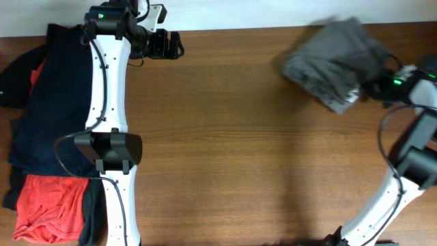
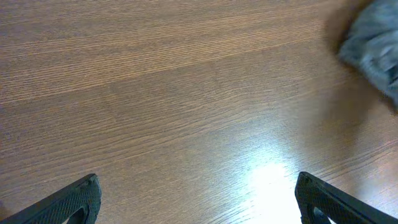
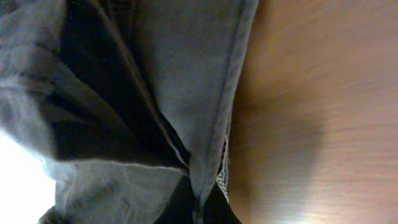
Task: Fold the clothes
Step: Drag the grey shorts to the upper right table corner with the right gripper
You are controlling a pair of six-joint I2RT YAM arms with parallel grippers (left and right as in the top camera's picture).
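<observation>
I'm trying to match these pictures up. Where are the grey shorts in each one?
Overhead: the shorts, bunched at the top right.
Left wrist: a blurry bit at the right edge, near the top.
Right wrist: up close, filling the left and middle.
Shared landmark: the brown wooden table, in all three.

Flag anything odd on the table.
The shorts are a crumpled heap at the table's far right corner, not spread flat. A navy garment and a red garment lie piled under the left arm.
</observation>
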